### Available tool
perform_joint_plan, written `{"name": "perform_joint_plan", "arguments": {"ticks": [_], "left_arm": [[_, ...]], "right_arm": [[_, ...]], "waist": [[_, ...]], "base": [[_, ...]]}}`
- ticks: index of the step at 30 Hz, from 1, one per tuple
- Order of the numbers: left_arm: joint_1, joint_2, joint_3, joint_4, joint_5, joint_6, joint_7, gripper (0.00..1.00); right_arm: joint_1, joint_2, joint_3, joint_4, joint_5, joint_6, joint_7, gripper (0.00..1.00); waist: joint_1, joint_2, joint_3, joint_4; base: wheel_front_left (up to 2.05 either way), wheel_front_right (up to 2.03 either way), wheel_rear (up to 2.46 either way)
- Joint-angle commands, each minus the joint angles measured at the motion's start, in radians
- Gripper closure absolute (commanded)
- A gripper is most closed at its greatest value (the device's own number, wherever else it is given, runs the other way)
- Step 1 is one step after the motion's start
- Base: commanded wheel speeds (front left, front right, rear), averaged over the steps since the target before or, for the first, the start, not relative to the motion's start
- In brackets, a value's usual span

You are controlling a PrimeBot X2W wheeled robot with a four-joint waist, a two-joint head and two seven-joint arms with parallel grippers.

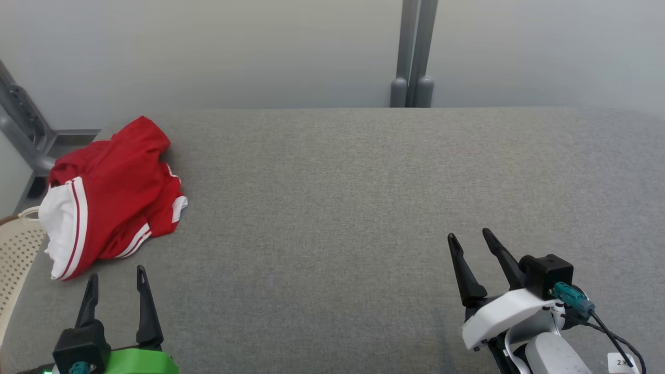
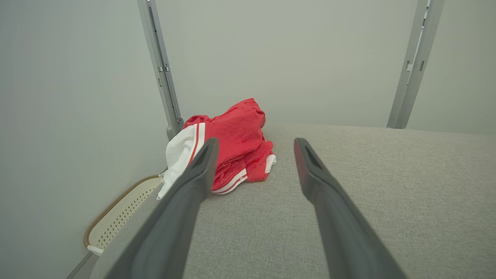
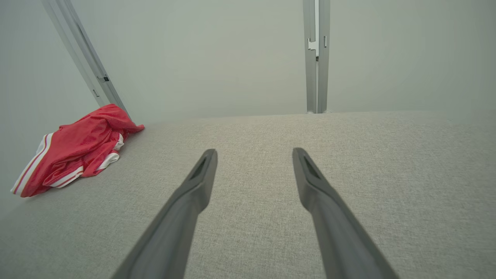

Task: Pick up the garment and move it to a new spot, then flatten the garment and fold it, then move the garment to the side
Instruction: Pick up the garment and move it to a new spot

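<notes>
Red fabric w/ white panel + thin white stripes: garment (image 1: pixel 111 195), 1 pc. Crumpled in a heap, unfolded, at far-left corner of worktop (image 1: pixel 332 208). White part sits at the worktop's left edge and seems to hang over it a little. Nothing touches it.

Grey woven cloth: worktop cover, far corners rounded.

My left tool (image 1: pixel 116 271): two long dark fingers, green housing behind them. Jaws spread wide, nothing between them, nothing held. Posn: near-left of worktop, tips pointing toward garment and just short of its near hem, not touching. In left wrist view the garment (image 2: pixel 236 143) lies straight ahead, partly behind my left finger.

My right tool (image 1: pixel 469 234): same dark fingers, white housing, black block w/ teal plug + black cable. Jaws spread wide, empty. Posn: near-right, over bare cloth, well apart from garment. In right wrist view the garment (image 3: pixel 77 149) is far off to the left. Neither tool's tips touch the cloth.

Cream perforated plastic, brown rim: basket (image 1: pixel 15 254), beside worktop's left edge, below the garment's white part.

Grey metal: upright post (image 1: pixel 414 52) behind far edge, against pale wall (image 1: pixel 234 47).
</notes>
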Motion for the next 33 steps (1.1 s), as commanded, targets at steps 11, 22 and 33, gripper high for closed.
{"name": "perform_joint_plan", "arguments": {"ticks": [11,22,33], "left_arm": [[0.025,0.024,0.014,-0.008,-0.018,0.009,0.009,0.0],[0.04,0.046,0.024,-0.026,-0.024,0.016,0.023,0.0],[0.051,0.059,0.028,-0.04,-0.023,0.034,0.032,0.0]], "right_arm": [[0.019,-0.004,0.019,0.009,0.01,0.0,-0.01,0.0],[0.033,-0.004,0.039,0.011,0.024,0.0,-0.02,0.0],[0.028,-0.004,0.063,0.02,0.031,0.0,-0.03,0.0]], "waist": [[0.0,0.0,-0.011,0.133],[0.0,0.0,-0.018,0.248],[0.0,0.0,-0.026,0.336]], "base": [[0.0,0.0,0.0],[0.0,0.0,0.0],[0.0,0.0,0.0]]}}
